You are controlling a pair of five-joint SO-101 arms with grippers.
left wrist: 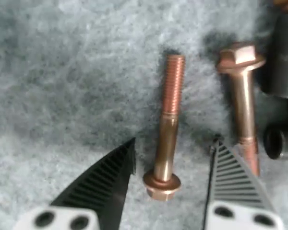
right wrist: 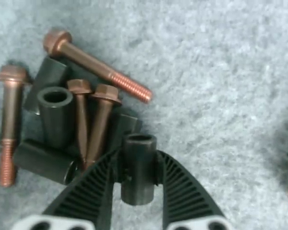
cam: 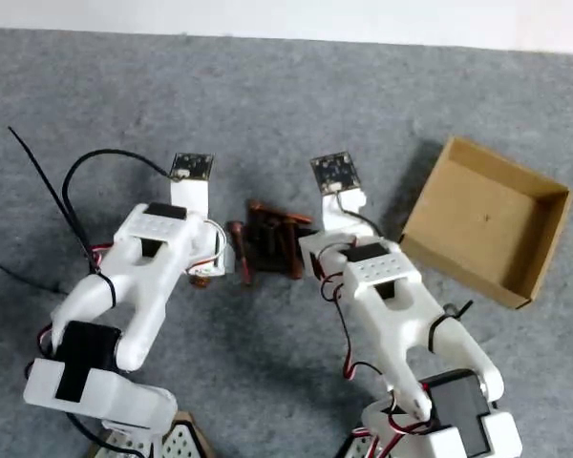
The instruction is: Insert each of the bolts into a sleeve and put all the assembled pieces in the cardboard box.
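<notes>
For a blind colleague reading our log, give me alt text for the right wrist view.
The right gripper clamps a dark sleeve. Just beyond lie four copper bolts and more dark sleeves, heaped on grey carpet.

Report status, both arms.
Left gripper open, fingers astride one bolt. Right gripper shut on a sleeve, pile close beside. Cardboard box empty.

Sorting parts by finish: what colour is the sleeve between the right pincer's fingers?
Black sleeve, best seen in the right wrist view.
</notes>
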